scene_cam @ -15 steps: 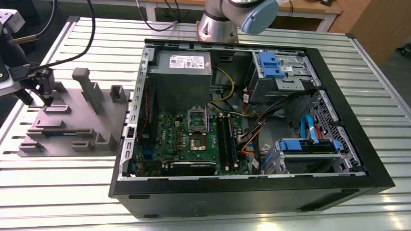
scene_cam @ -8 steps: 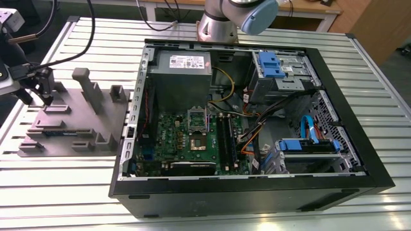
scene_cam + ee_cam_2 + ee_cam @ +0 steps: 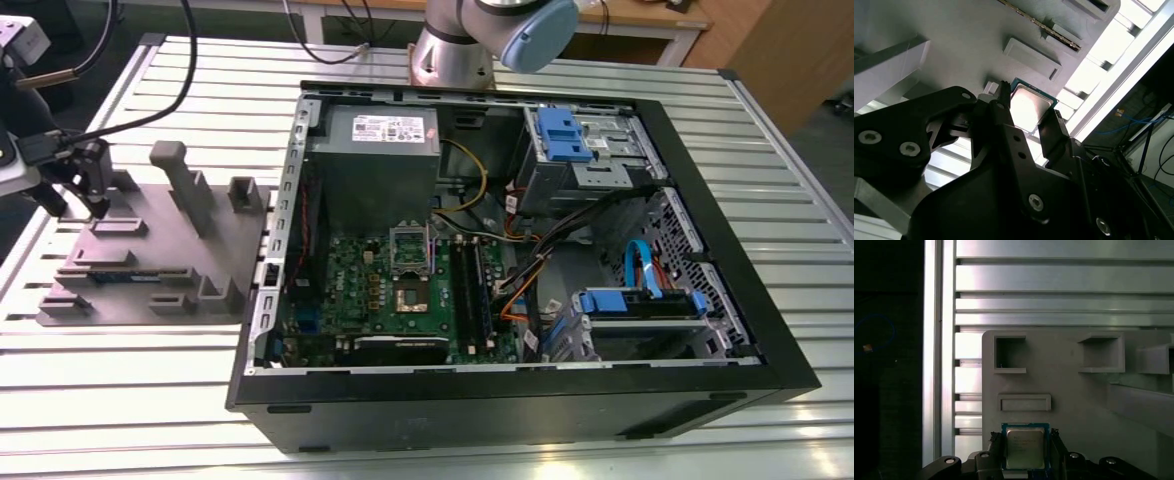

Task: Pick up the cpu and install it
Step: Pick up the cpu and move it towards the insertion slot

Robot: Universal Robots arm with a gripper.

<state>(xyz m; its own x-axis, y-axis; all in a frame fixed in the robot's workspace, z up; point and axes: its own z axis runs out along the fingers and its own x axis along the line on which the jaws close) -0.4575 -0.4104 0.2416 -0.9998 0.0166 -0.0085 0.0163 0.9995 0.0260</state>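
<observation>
The pincer (image 3: 80, 208) hangs over the far-left part of a grey holder plate (image 3: 160, 270) that lies on the slatted metal worktop (image 3: 134, 400), at the exterior view's left. In both wrist views its two dark fingers (image 3: 996, 441) stand hard against opposite edges of the cpu (image 3: 1025, 447), so the pincer (image 3: 1025, 435) is clenched on the chip. The cpu (image 3: 1029, 107) shows its shiny silver top with a thin blue-green rim around it, and it sits level between the fingertips of the pincer (image 3: 1029, 102). Behind it in the first wrist view the holder plate (image 3: 1069, 390) carries a shallow raised rectangle and two open square pockets; whether the chip rests on the plate or hangs just clear of it I cannot tell. At the exterior view's right, well apart from the pincer, an open computer case (image 3: 534, 400) lies on its side on the worktop. Inside it are a green motherboard (image 3: 387, 330), a dark square socket (image 3: 411, 297) with its metal frame near the board's middle, and a big grey box (image 3: 380, 170) with a white label beyond the board. The arm's base (image 3: 454, 55) stands on the worktop behind the case.
</observation>
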